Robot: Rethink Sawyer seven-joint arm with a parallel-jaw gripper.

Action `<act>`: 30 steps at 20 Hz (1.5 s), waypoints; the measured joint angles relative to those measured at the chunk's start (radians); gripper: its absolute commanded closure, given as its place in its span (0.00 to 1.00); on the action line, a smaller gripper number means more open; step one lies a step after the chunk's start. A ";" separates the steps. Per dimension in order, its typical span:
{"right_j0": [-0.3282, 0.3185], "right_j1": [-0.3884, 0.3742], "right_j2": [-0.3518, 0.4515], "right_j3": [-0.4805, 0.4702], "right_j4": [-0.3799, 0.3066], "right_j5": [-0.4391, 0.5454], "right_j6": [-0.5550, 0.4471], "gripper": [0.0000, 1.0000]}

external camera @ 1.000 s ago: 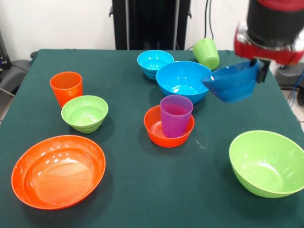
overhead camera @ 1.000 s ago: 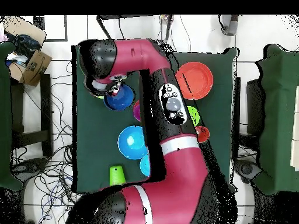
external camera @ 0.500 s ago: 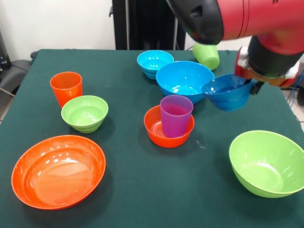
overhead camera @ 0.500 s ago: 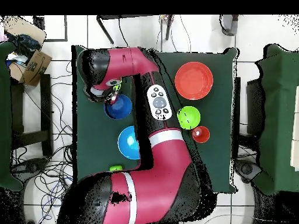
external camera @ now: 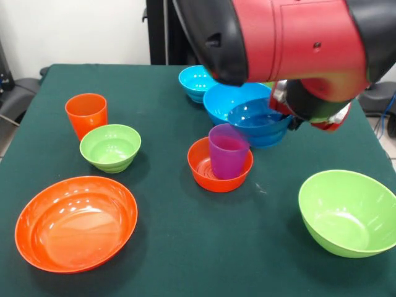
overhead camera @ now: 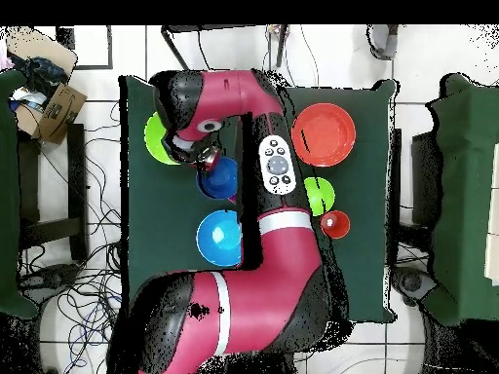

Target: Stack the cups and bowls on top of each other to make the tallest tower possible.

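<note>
My gripper (external camera: pixel 286 116) is shut on the rim of a dark blue bowl (external camera: pixel 258 121) and holds it in the air, about level, just right of and behind the purple cup (external camera: pixel 228 150). The purple cup stands upright in a small orange bowl (external camera: pixel 206 171). In the overhead view the gripper (overhead camera: pixel 203 156) and the dark blue bowl (overhead camera: pixel 218 177) show beside the arm. An orange cup (external camera: pixel 86 114) stands at the left. The lime green cup is hidden behind the arm.
A large light blue bowl (external camera: pixel 230 99) and a small light blue bowl (external camera: pixel 195 79) sit behind. A small lime green bowl (external camera: pixel 110 147), a large orange bowl (external camera: pixel 75 223) and a large lime green bowl (external camera: pixel 348 212) sit nearer the camera.
The gripper has carried the dark blue bowl leftward in the front view, from the table's right side to beside the purple cup. The bowl has levelled out. The arm now covers the lime green cup.
</note>
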State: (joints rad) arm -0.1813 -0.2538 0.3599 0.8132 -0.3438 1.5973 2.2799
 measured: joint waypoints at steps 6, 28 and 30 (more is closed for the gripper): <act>0.000 0.034 -0.002 -0.089 -0.001 0.036 0.000 1.00; -0.001 0.085 -0.063 -0.242 -0.005 0.068 0.000 1.00; -0.001 0.085 -0.071 -0.242 -0.005 0.068 0.000 1.00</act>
State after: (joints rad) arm -0.1827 -0.1687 0.2886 0.5710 -0.3487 1.6649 2.2799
